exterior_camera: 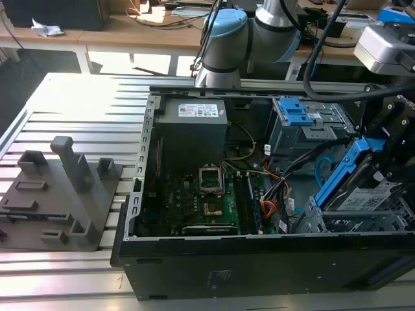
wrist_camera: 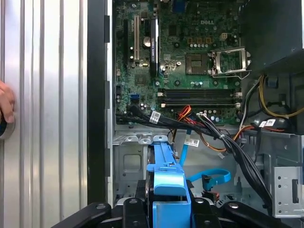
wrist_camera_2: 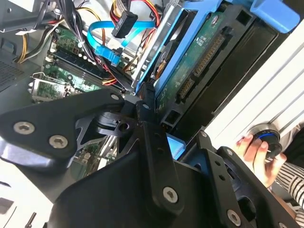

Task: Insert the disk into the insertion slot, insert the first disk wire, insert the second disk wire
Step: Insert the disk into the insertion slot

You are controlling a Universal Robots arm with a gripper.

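Observation:
My gripper (exterior_camera: 375, 170) is shut on the disk (exterior_camera: 366, 194), a silver drive with a white label in a blue bracket (wrist_camera: 166, 173). The disk hangs tilted over the case's front corner, its lower end at the grey perforated insertion slot (exterior_camera: 340, 221). In the second wrist view the black fingers (wrist_camera_2: 146, 111) clamp the bracket's edge, and the disk's green underside (wrist_camera_2: 197, 54) faces the camera. The light-blue second disk wire (wrist_camera_2: 100, 45) loops loose beside the motherboard, also seen as a loop (wrist_camera: 212, 176). The orange-red first disk wire (wrist_camera_2: 138, 6) runs close by, with a dark plug (wrist_camera_2: 124, 23) hanging free.
A second grey cage with a blue latch (exterior_camera: 296, 111) stands behind the disk. The power supply (exterior_camera: 191, 133) and the motherboard (exterior_camera: 201, 197) fill the case's left part. Black cable bundles (wrist_camera: 223, 142) cross near the slot. A person's hand (wrist_camera_2: 256, 152) rests outside the case. A grey fixture (exterior_camera: 61, 194) sits on the table.

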